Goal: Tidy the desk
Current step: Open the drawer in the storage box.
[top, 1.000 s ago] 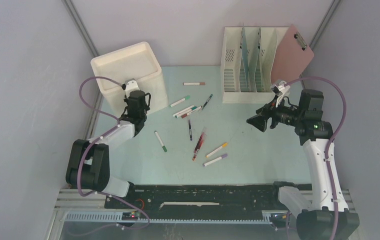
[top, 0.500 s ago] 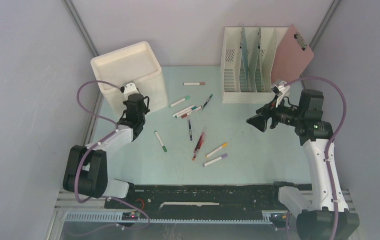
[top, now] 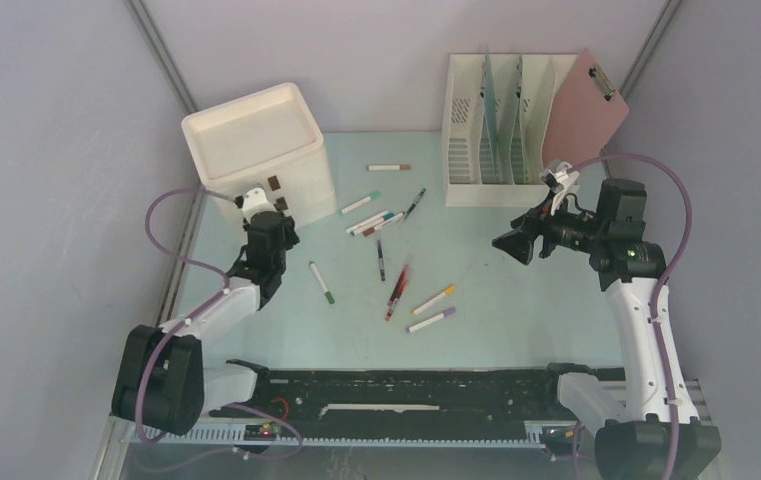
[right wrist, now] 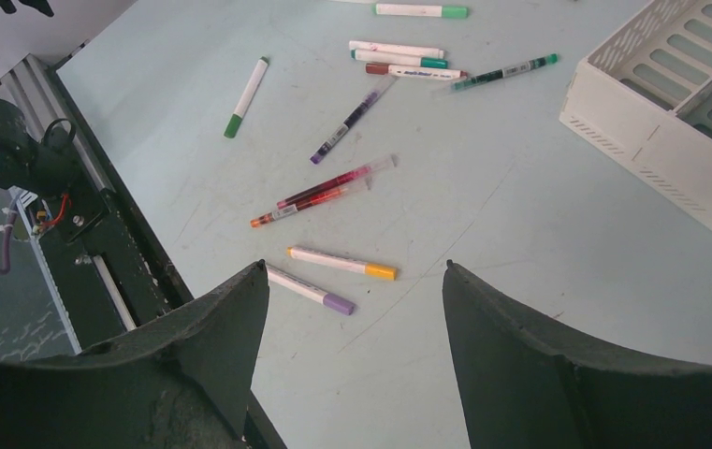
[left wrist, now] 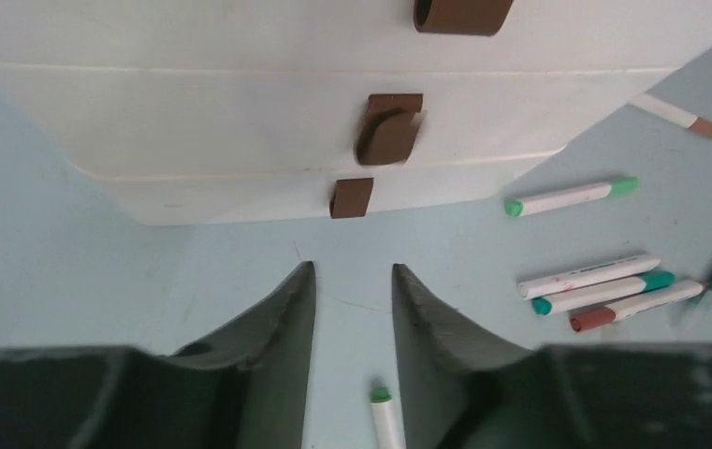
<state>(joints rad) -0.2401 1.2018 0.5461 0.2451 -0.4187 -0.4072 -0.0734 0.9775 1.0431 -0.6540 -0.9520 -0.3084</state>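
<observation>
Hovering low with its dark fingers narrowly parted and empty, the left gripper [left wrist: 353, 273] faces the cream plastic drawer unit [left wrist: 193, 112]. The right gripper [right wrist: 353, 268] gapes wide, holding nothing, above scattered felt markers [right wrist: 245, 97] on the pale mint-green rectangular desk [top: 516, 300].

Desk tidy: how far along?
Done: nothing evident. Pens lie scattered on the desk. In hand: nothing; left gripper faces the drawer unit, jaws slightly apart, empty; right gripper hovers open, empty. Left: every pen to stow.
</observation>
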